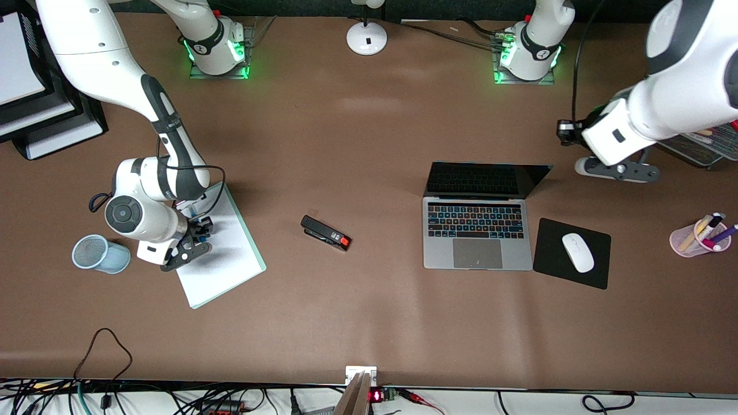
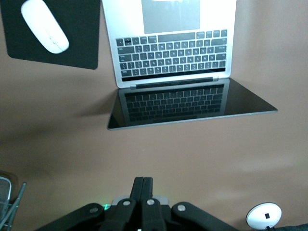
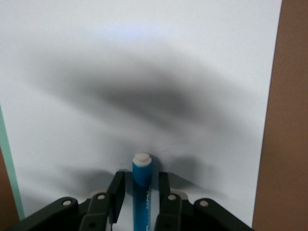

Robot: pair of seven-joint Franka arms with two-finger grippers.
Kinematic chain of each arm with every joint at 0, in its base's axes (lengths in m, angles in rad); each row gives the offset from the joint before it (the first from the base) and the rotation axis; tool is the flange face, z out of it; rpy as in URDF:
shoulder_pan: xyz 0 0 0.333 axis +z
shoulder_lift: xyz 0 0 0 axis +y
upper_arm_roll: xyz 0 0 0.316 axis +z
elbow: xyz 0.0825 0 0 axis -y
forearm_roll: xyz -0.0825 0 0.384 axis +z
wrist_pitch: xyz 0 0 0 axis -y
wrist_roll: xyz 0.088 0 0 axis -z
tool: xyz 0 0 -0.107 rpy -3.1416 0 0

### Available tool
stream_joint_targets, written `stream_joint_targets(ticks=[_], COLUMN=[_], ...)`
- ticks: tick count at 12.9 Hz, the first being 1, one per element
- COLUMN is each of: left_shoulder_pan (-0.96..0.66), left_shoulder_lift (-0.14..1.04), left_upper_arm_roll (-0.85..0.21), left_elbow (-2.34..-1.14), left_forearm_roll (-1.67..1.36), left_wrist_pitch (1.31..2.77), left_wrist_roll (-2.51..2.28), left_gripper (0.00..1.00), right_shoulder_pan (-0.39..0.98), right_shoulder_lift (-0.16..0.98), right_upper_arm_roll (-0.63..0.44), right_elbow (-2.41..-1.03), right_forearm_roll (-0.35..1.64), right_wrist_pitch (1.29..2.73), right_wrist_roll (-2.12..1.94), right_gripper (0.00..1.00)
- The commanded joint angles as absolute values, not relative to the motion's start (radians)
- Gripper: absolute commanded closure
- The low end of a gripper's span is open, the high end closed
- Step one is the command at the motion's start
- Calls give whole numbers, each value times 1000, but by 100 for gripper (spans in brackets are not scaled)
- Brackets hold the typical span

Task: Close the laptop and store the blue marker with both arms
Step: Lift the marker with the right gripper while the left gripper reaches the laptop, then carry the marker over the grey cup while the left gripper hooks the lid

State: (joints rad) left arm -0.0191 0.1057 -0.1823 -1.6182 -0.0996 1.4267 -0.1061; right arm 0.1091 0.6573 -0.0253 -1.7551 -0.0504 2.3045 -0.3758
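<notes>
The slim silver-grey laptop (image 1: 477,230) sits open on the brown table toward the left arm's end, its black keyboard glowing with coloured keys and its dark screen (image 2: 192,103) tilted well back, mirroring the keys. The bright blue marker with a white end (image 3: 142,185) lies on the white sheet of the green-edged clipboard (image 1: 222,253) toward the right arm's end of the table, its barrel running between the right gripper's (image 3: 141,195) two black fingers (image 3: 117,192). Those fingers stand on either side of the barrel with a thin gap showing on each side, so they are apart and not pressing it. In the front view the right gripper (image 1: 196,233) is low over the clipboard and hides the marker.

The left gripper (image 2: 143,192) hangs above the bare table on the base side of the laptop's screen, its fingers pressed flat together with nothing between them.

A light blue mesh cup (image 1: 101,253) stands upright just beside the clipboard. A black stapler with a red tip (image 1: 326,233) lies between clipboard and laptop. A white mouse (image 1: 578,252) rests on a black mouse pad (image 1: 548,259) beside the laptop, and a pink cup of markers (image 1: 697,236) lies near the table's edge.
</notes>
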Motion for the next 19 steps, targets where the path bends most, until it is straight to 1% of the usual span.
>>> stream_joint_targets(ticks=[1, 4, 5, 7, 9, 11, 13, 15, 16, 18, 19], left_shoulder_pan=[-18, -17, -18, -17, -18, -17, -14, -14, -14, -8, -8], left_shoulder_lift=[46, -35, -49, -49, -51, -51, -45, -41, -40, -22, -23], left_upper_arm_roll=[-202, -222, -224, -259, -288, -331, -350, -350, -350, -350, -350], left_elbow=[-1706, -1895, -1952, -2012, -2068, -2127, -2160, -2215, -2230, -2233, -2232], left_forearm_roll=[-120, -136, -152, -169, -169, -169, -167, -166, -166, -166, -166], left_wrist_pitch=[1459, 1586, 1630, 1701, 1779, 1879, 1954, 2041, 2077, 2129, 2131], left_wrist_roll=[-127, -135, -135, -137, -159, -176, -178, -178, -175, -166, -166], left_gripper=[100, 100, 100, 100, 100, 100, 100, 100, 100, 100, 100], right_shoulder_pan=[101, 103, 103, 101, 100, 94, 80, 66, 36, -12, -43], right_shoulder_lift=[675, 675, 673, 658, 609, 574, 546, 493, 470, 419, 404], right_upper_arm_roll=[-20, -20, -20, -18, -20, -21, -21, -29, -28, -26, -26], right_elbow=[-1732, -1733, -1733, -1730, -1697, -1613, -1557, -1554, -1554, -1557, -1559], right_forearm_roll=[-51, -48, -48, -49, -48, -48, -46, -46, -46, -22, 30], right_wrist_pitch=[2310, 2310, 2307, 2295, 2209, 2076, 1998, 1993, 1991, 1990, 1990], right_wrist_roll=[-393, -391, -391, -393, -394, -405, -448, -564, -625, -794, -901], right_gripper=[77, 81, 86, 100, 100, 100, 100, 100, 100, 100, 100])
